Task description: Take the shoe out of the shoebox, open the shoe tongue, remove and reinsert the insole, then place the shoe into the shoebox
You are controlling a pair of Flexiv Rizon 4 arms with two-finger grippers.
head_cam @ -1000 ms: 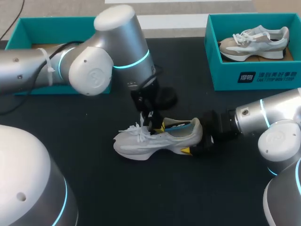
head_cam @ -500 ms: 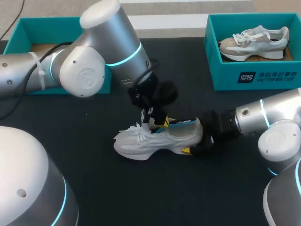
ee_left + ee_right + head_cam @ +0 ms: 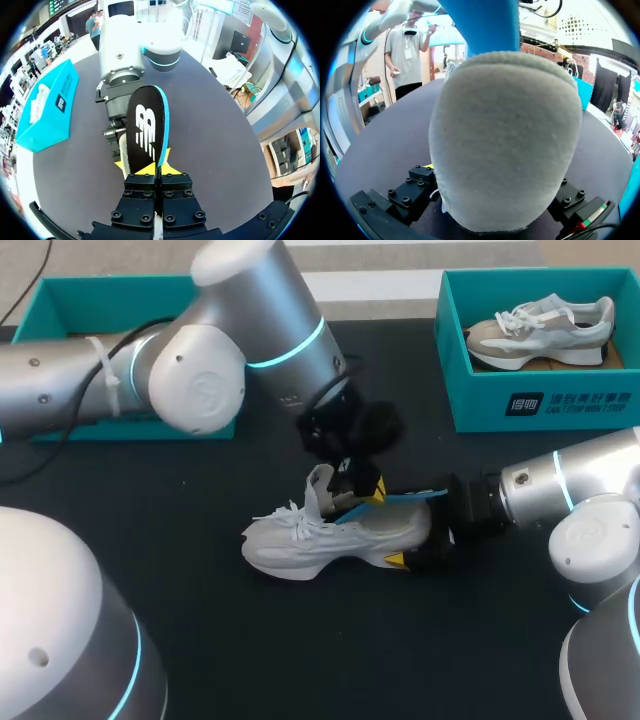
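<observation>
Blue-edged and black on its upper face, the insole (image 3: 402,497) is pinched partway along by the left gripper (image 3: 364,490), whose yellow-tipped fingers stand almost together on it. In the left wrist view the insole (image 3: 147,129) runs straight out ahead of those fingers, toward my right arm. From above, its long axis lies nearly along the shoe's own length. The held part hangs over the mouth just behind the raised tongue (image 3: 318,485), and one end reaches out above the heel collar. Whether any part of it is inside the shoe I cannot tell. The grey-white shoe (image 3: 330,535) lies on the black table (image 3: 300,640) with its toe toward my left side and its heel toward my right. The right gripper (image 3: 421,538) is clamped across that heel from both sides, and the heel fills the right wrist view. I judge the insole to be at the turning point between removal and return. Putting it back depends on keeping it in line with the shoe and sliding it toeward under the tongue. The left arm has to do this, since the right one is busy steadying the heel. The empty teal shoebox (image 3: 60,285) sits well apart behind the left arm.
</observation>
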